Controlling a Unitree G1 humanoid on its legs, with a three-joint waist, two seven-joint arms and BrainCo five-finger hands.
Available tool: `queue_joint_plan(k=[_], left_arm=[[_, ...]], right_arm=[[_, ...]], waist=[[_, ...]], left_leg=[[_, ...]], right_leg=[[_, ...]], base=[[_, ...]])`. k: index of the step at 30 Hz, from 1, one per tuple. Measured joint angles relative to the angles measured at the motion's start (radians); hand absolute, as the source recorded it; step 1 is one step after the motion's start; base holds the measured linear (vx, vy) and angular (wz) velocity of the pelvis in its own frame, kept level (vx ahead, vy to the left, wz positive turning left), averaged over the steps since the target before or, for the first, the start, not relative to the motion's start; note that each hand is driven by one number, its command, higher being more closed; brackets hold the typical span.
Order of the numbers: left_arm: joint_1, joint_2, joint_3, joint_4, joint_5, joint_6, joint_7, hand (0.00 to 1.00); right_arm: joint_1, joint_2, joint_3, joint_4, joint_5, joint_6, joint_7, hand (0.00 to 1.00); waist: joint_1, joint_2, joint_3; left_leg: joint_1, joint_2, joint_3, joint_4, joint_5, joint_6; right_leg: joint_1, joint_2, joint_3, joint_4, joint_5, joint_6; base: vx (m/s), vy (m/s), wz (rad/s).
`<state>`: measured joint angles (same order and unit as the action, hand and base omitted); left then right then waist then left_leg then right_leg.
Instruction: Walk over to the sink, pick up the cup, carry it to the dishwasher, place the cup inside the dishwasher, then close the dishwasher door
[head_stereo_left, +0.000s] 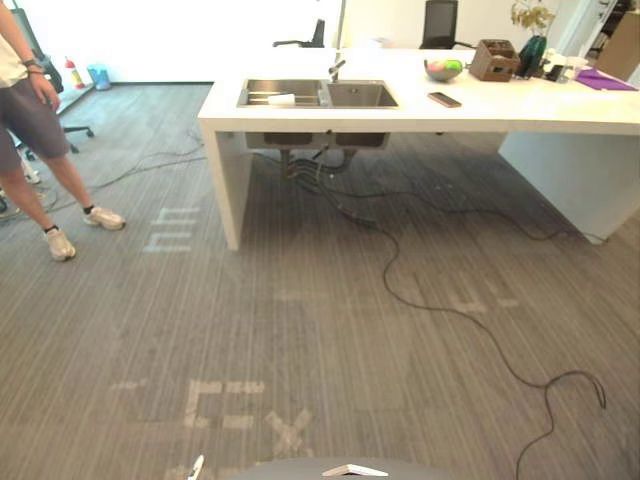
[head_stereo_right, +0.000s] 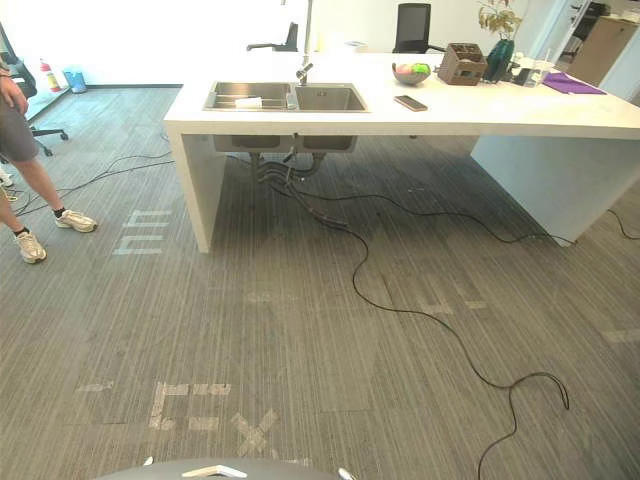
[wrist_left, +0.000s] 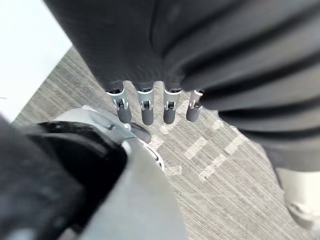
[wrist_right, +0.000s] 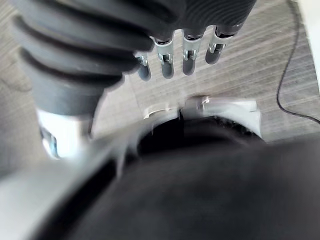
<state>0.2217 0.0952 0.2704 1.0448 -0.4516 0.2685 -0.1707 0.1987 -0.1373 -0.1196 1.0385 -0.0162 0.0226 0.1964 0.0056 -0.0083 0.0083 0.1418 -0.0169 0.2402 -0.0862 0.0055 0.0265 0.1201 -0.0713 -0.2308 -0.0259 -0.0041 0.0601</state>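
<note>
A double steel sink (head_stereo_left: 318, 94) is set into a long white counter (head_stereo_left: 420, 110) a few steps ahead across the grey carpet. In its left basin lies a pale cup (head_stereo_left: 282, 99), also seen as the cup (head_stereo_right: 248, 102) in the right eye view. A tap (head_stereo_left: 336, 69) stands behind the basins. My left hand (wrist_left: 145, 107) hangs low over the carpet with straight fingers and holds nothing. My right hand (wrist_right: 167, 60) hangs the same way, fingers relaxed and empty.
A person (head_stereo_left: 30, 120) stands at the left on the carpet. On the counter are a fruit bowl (head_stereo_left: 443, 70), a phone (head_stereo_left: 444, 99), a brown box (head_stereo_left: 494, 60) and a purple cloth (head_stereo_left: 604, 80). Pipes and cables (head_stereo_left: 310, 165) hang under the sink.
</note>
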Motion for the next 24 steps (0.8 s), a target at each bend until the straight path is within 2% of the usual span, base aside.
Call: queue_joint_plan(k=[1, 3, 9, 13, 19, 24], left_arm=[[-0.009, -0.003, -0.006, 0.003, 0.009, -0.021, 0.018, 0.0], [-0.014, 0.0, -0.018, 0.014, 0.027, -0.041, 0.035, 0.0], [-0.023, 0.006, -0.063, 0.039, 0.047, -0.093, 0.06, 0.0], [-0.024, 0.007, -0.08, 0.047, 0.058, -0.102, 0.083, 0.0], [-0.026, 0.006, -0.081, 0.067, 0.071, -0.142, 0.113, 0.0], [-0.026, 0.004, -0.078, 0.067, 0.073, -0.182, 0.151, 0.0]], right_arm=[[-0.012, 0.001, 0.0, 0.0, -0.026, -0.031, -0.001, 0.0], [-0.035, 0.002, 0.001, 0.001, -0.043, -0.047, -0.004, 0.0], [-0.07, -0.01, 0.018, 0.043, 0.031, 0.006, 0.023, 0.0], [-0.074, -0.016, 0.021, 0.047, 0.065, 0.024, 0.056, 0.0], [-0.076, -0.016, 0.021, 0.064, 0.071, 0.029, 0.084, 0.0], [-0.085, -0.011, 0.037, 0.076, 0.103, 0.01, 0.084, 0.0]], waist=[[0.0, 0.002, 0.002], [-0.001, 0.002, 0.002], [-0.004, 0.001, 0.005], [-0.007, 0.003, 0.009], [-0.009, 0.007, 0.015], [-0.014, -0.002, 0.018]], left_leg=[[0.0, -0.002, -0.007, 0.0, 0.0, 0.0], [0.0, -0.003, -0.018, 0.0, 0.001, -0.001], [-0.001, -0.006, -0.048, -0.001, 0.011, -0.004], [0.0, -0.006, -0.051, -0.001, 0.017, -0.001], [-0.006, -0.008, -0.053, -0.001, 0.014, -0.005], [-0.009, -0.012, -0.054, -0.001, 0.012, -0.003]], right_leg=[[0.003, 0.0, -0.005, -0.006, 0.0, 0.0], [0.008, 0.001, -0.011, -0.011, 0.0, 0.0], [0.023, 0.002, -0.033, -0.02, 0.0, 0.0], [0.026, 0.003, -0.033, -0.022, 0.002, -0.003], [0.027, 0.0, -0.032, -0.029, 0.002, -0.005], [0.025, -0.003, -0.031, -0.029, 0.002, -0.004]], base=[[0.0, -0.012, 0.06], [-0.01, -0.026, 0.14], [-0.04, -0.027, 0.14], [-0.08, -0.014, 0.02], [-0.07, 0.007, 0.0], [-0.01, 0.004, 0.0]])
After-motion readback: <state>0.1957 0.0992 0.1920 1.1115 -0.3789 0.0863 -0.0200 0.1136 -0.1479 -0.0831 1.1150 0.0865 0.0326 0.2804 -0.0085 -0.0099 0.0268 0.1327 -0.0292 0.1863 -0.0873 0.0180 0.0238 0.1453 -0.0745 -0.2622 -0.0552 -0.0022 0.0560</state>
